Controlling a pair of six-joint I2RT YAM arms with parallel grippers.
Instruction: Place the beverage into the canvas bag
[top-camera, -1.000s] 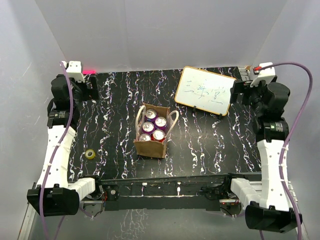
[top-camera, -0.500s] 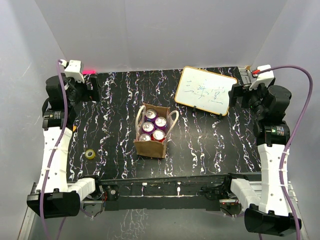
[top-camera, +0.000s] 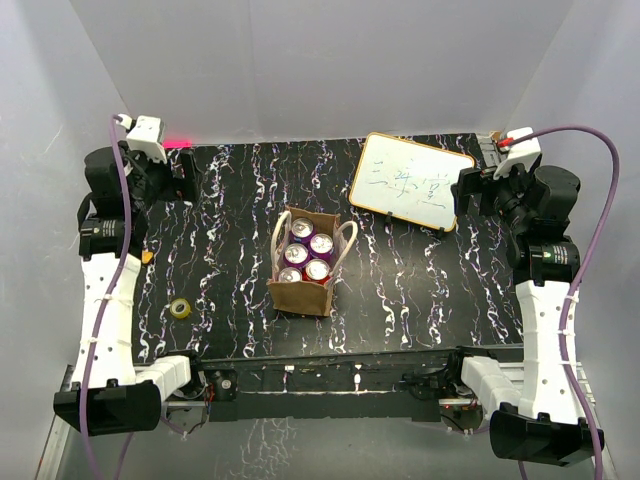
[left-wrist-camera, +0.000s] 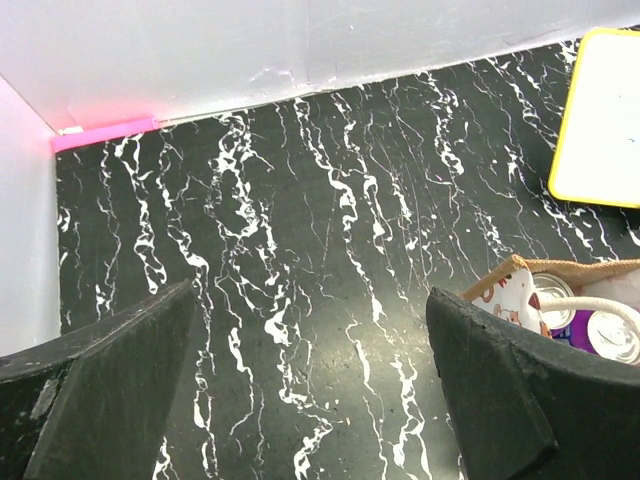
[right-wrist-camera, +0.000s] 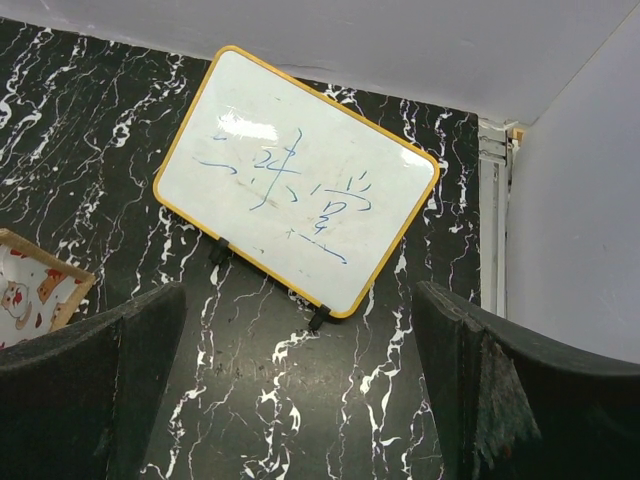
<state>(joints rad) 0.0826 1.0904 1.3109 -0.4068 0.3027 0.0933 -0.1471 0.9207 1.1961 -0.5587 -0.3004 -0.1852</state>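
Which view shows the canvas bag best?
The top external view: the whole canvas bag shows, with cans inside. The left wrist view catches only one corner; the right wrist view only a patterned edge.

The top external camera sits high above and behind the arm bases, tilted down and forward, far enough to take in the whole table (top-camera: 230, 200) up to the back wall; the left wrist camera hangs high over the far-left corner, aimed down and rightward past the spread fingers of the left gripper (left-wrist-camera: 310, 300), catching the pink strip (left-wrist-camera: 105, 133) at the wall; the right wrist camera rides high on the far right, looking down between the parted fingers of the right gripper (right-wrist-camera: 300, 295) at the whiteboard (right-wrist-camera: 300, 180); both wrist views share that whiteboard and a corner of the canvas bag (left-wrist-camera: 510, 285), all seen much closer than from overhead.
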